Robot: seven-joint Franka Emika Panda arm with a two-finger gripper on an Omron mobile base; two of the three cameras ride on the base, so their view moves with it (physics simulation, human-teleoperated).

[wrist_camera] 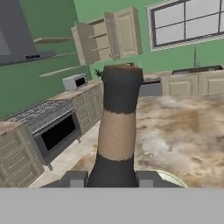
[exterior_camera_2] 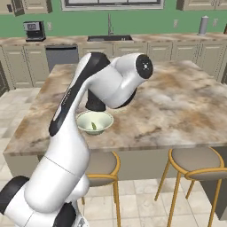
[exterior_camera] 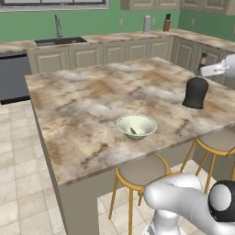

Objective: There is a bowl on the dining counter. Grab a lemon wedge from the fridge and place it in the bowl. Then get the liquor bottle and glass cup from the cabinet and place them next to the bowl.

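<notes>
- While the gripper [wrist_camera: 112,178] clamps its two grey finger pads [wrist_camera: 75,178] on either side of the liquor bottle [wrist_camera: 117,131], that bottle rises straight up the hand view: a dark rounded body, a tan band around the tapering neck and a dark matte cap.
- From the left base view the bottle [exterior_camera: 196,92] shows as a dark, bell-shaped form over the dining counter [exterior_camera: 92,105] close to its right edge, with a white link of the arm just above it.
- Smooth and polished, the dining counter is a thick slab of mottled beige-brown marble with cloudy grey-white veins.
- Nearer the front edge sits the bowl [exterior_camera: 137,125] — wide, shallow, pale cream-green with a thin rim — well apart from the bottle.
- Inside it lies the lemon wedge [exterior_camera: 132,131], a tiny yellow-green sliver on the bottom.
- Below the front edge stand round stools [exterior_camera: 142,170] with flat brown-grey seats and thin golden-yellow metal legs.
</notes>
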